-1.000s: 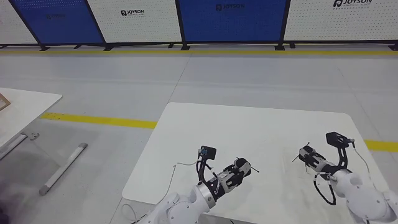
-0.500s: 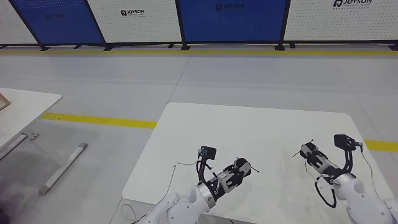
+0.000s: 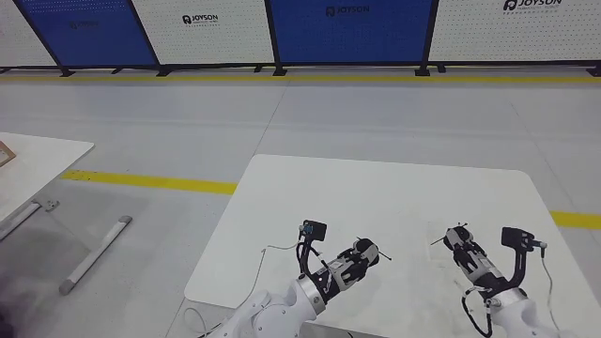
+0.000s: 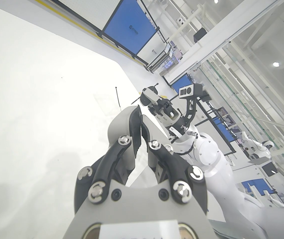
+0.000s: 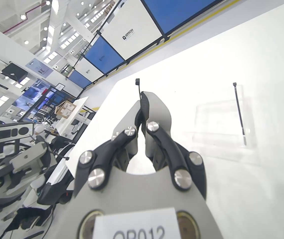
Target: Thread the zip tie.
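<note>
The table [image 3: 376, 188] is smooth and matt; on it lies a clear, glossy plastic sheet [image 5: 206, 123]. The zip tie [image 5: 137, 85] is thin black plastic. The right gripper [image 5: 141, 95] has matt grey fingers [image 5: 159, 108], ribbed black pads [image 5: 144, 105] and shiny metal screws [image 5: 153, 126].

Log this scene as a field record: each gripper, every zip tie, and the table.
left gripper: fingers shut; a thin black strip juts from the tip, probably a zip tie
right gripper: fingers shut on the held zip tie, its head just past the fingertips
loose zip tie: lying flat on a clear sheet, apart from both grippers
table: white
spacing: grippers apart above the table, nothing threaded yet
</note>
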{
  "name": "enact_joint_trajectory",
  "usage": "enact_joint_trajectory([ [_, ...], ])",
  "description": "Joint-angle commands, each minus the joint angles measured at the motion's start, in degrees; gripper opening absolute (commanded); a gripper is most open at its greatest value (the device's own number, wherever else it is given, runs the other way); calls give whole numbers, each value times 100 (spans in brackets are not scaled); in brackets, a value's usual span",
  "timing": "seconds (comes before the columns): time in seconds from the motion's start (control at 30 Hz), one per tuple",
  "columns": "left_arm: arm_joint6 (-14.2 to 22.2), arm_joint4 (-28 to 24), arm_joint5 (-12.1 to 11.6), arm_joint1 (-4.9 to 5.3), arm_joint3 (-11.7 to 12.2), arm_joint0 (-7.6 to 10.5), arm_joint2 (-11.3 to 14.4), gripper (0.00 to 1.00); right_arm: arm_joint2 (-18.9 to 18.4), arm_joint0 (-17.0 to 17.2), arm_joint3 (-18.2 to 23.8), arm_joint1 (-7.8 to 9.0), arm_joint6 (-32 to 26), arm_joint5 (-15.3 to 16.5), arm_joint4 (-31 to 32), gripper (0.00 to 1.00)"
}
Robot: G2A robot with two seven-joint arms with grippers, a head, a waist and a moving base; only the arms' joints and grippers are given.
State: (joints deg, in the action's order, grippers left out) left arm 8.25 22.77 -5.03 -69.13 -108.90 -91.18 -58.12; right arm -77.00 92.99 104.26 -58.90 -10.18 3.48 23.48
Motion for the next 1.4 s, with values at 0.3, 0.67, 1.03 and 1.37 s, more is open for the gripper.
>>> enact_joint_trajectory([
  [0.3,0,0,0,0,0,0,0,0,6,23,-50,-30,158,70,-186,0],
  [0.67,0,0,0,0,0,0,0,0,-168,501,-179,-107,892,1045,-908,0],
  [1.03,-10,-1,4,-5,-4,19,32,0,-168,501,-179,-107,892,1045,-908,0],
  [1.37,-166,-703,349,-132,337,330,402,0,-160,510,-275,-169,1113,1127,-835,0],
])
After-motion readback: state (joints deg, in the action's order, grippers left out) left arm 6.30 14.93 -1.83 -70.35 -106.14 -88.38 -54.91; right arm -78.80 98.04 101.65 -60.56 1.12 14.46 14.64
